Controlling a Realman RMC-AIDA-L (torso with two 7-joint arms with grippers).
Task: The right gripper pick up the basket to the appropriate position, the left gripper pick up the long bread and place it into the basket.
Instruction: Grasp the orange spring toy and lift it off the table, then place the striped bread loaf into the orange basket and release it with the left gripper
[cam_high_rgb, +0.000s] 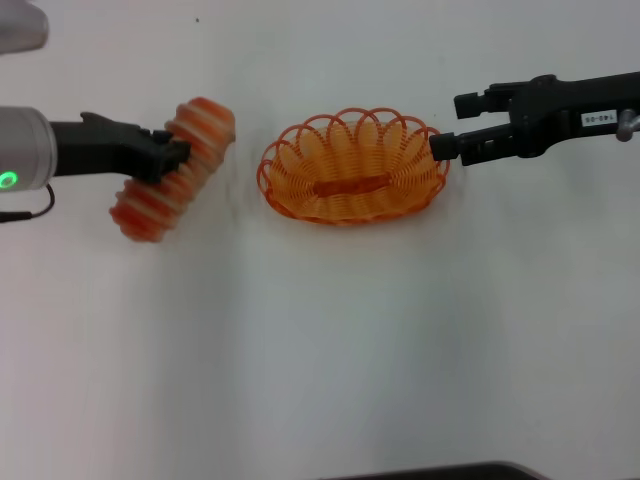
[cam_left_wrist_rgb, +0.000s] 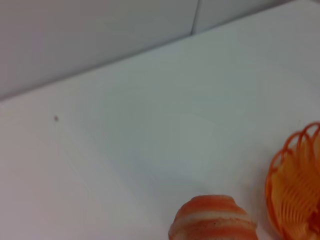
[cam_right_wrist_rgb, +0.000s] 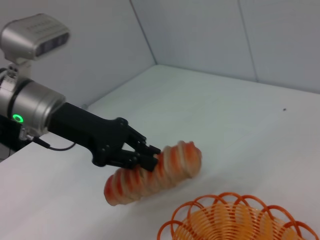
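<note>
The long bread (cam_high_rgb: 170, 172), orange-red with cream stripes, lies slantwise left of the basket. My left gripper (cam_high_rgb: 180, 155) is shut across its middle; the right wrist view shows this grip (cam_right_wrist_rgb: 150, 157) on the loaf (cam_right_wrist_rgb: 155, 172). I cannot tell whether the loaf still touches the table. One end of the loaf shows in the left wrist view (cam_left_wrist_rgb: 212, 220). The empty orange wire basket (cam_high_rgb: 352, 168) stands on the table at centre. My right gripper (cam_high_rgb: 452, 125) is open at the basket's right end, with its nearer fingertip (cam_high_rgb: 445, 148) at the rim.
The white table (cam_high_rgb: 320, 340) runs bare in front of the objects. A wall rises at its far edge (cam_left_wrist_rgb: 100, 30). A dark edge (cam_high_rgb: 450, 472) shows at the bottom of the head view. A black cable (cam_high_rgb: 30, 212) hangs by the left arm.
</note>
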